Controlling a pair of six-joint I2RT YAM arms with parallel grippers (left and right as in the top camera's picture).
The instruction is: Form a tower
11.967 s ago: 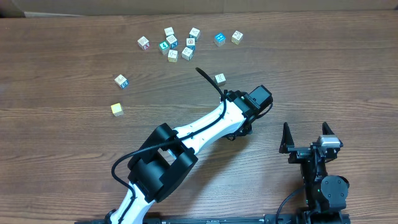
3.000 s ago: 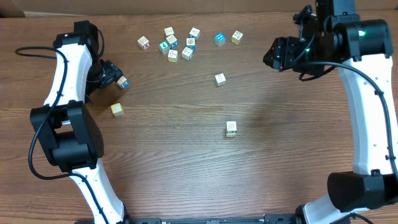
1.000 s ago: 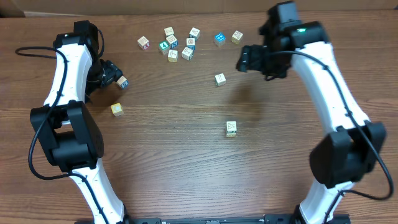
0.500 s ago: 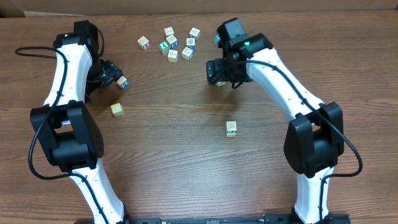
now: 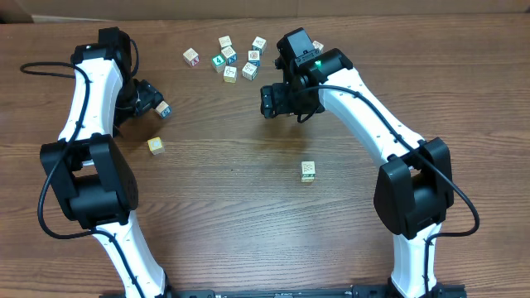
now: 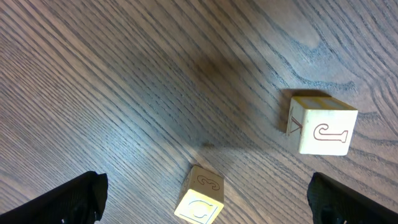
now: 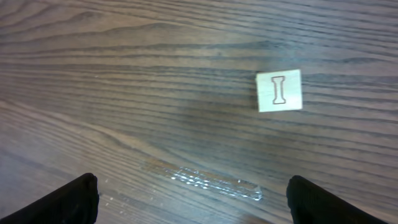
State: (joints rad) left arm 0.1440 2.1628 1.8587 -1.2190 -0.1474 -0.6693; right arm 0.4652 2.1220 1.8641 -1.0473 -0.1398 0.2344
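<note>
The tower [image 5: 308,170] is a narrow whitish and yellow stack standing alone near the table's middle. My right gripper [image 5: 272,101] hovers up and to the left of it, covering a loose cube in the overhead view. In the right wrist view that cube [image 7: 279,91], marked "I", lies ahead and right of the open, empty right gripper [image 7: 193,190]. At the far left my left gripper [image 5: 151,101] is open. A pale cube [image 6: 200,202] sits on the wood between its fingers, untouched. A second, yellowish cube [image 6: 323,124] lies beyond it to the right.
Several loose printed cubes [image 5: 228,58] are scattered along the back of the table. A yellow cube [image 5: 156,146] lies below the left gripper. A shiny clear smear [image 7: 214,180] marks the wood under the right gripper.
The right arm swung left and down from the back right to above the loose "I" cube, hiding it in the overhead view. The left arm has moved to the far left and opened its gripper.
</note>
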